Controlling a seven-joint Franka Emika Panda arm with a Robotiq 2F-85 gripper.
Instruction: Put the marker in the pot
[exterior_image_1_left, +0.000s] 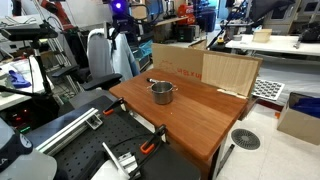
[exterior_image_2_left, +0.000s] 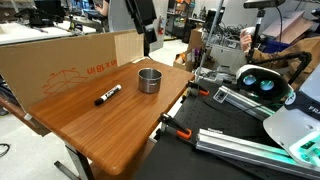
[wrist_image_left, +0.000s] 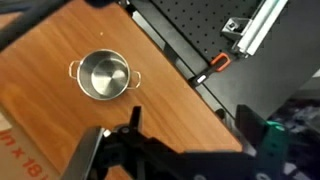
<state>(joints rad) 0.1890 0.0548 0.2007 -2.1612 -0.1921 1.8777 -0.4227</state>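
The marker (exterior_image_2_left: 108, 95) lies flat on the counter (exterior_image_2_left: 90, 130) near the pot (exterior_image_2_left: 149, 80), not touching it. The claw (exterior_image_2_left: 147, 40) hangs high off to the side of the pot — released.

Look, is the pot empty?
Empty: in the wrist view the pot shows a bare bottom; the marker lies on the table.

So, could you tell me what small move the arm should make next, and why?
Probably move the claw across to hover above the marker. It lies flat on the table beside the pot, ungrasped, while the claw hangs high off to the side of the pot; the wrist view shows only the pot.
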